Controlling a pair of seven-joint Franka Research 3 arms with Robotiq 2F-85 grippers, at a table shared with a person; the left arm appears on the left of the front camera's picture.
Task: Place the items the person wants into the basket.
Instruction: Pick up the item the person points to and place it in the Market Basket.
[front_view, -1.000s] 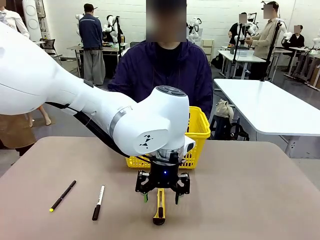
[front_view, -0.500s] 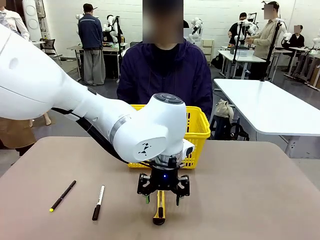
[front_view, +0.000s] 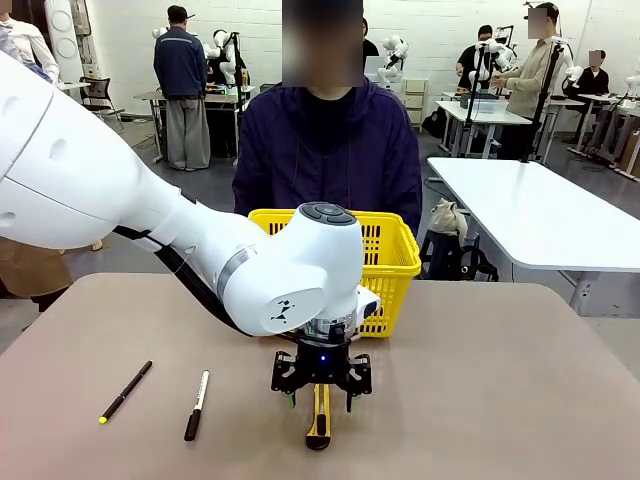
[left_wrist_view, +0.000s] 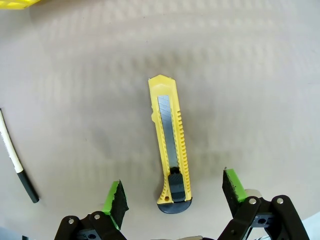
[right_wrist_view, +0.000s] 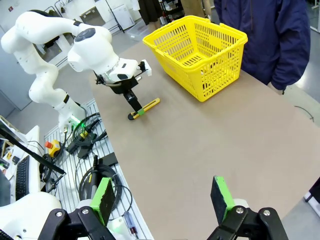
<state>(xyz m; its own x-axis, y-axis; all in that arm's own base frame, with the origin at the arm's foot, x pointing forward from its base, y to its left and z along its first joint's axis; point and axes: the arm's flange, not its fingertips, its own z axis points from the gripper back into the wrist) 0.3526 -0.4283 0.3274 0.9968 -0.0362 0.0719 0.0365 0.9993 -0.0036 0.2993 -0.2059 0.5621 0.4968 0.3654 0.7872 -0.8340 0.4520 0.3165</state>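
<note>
The slim yellow-and-black utility knife lies flat on the table near the front edge. My left gripper hangs open just above it, a green pad on either side of the knife's black end, touching nothing. The yellow basket stands behind it, in front of the person in the dark purple jacket. My right gripper is open and holds nothing, high above the table's side, looking across at the knife and the left arm's gripper.
A black pen with a yellow tip and a white-and-black marker lie on the table left of the knife. The right half of the tabletop is bare. Other people and tables stand farther back.
My left arm has sunk, bringing the open gripper a little lower over the knife. More of the basket shows behind it. The knife has not moved.
</note>
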